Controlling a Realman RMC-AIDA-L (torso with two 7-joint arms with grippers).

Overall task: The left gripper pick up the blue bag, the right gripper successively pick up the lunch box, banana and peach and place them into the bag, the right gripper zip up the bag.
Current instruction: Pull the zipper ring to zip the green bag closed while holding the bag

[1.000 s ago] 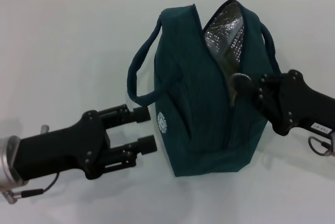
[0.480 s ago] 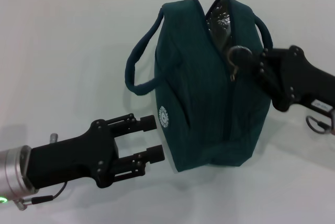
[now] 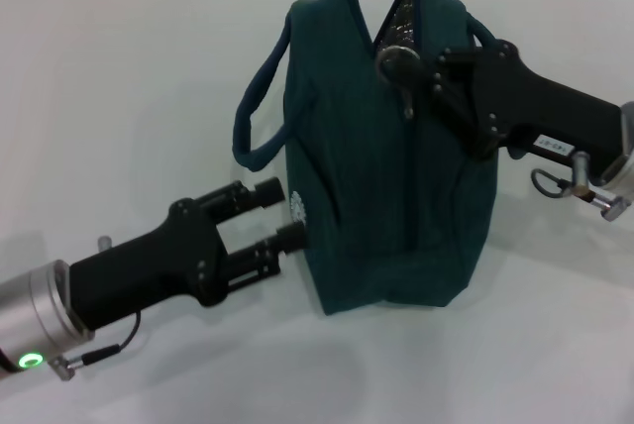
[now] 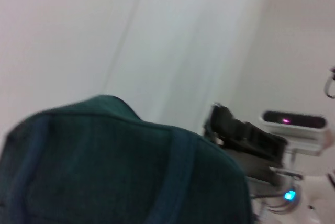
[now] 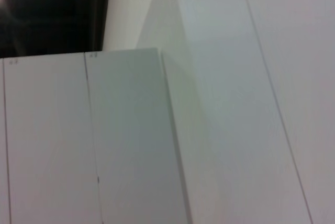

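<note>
The blue bag (image 3: 386,176) stands upright in the middle of the white table, and its teal fabric (image 4: 104,171) fills the lower part of the left wrist view. Its zip is drawn nearly to the far end, leaving a narrow slit of silver lining (image 3: 394,16). My right gripper (image 3: 436,72) reaches in from the right, shut on the ring zipper pull (image 3: 396,60) at the bag's top. From the lower left, my left gripper (image 3: 280,214) is open, its fingertips against the bag's side by the white logo. The lunch box, banana and peach are hidden.
One loop handle (image 3: 250,122) hangs off the bag's left side and the other handle (image 3: 485,33) lies behind my right gripper. The white table (image 3: 119,77) ends at a wall along the far edge. The right arm's gripper (image 4: 246,135) shows beyond the bag.
My right gripper has drawn the ring pull toward the bag's far end, narrowing the opening. My left gripper has moved in until its fingertips touch the bag's side.
</note>
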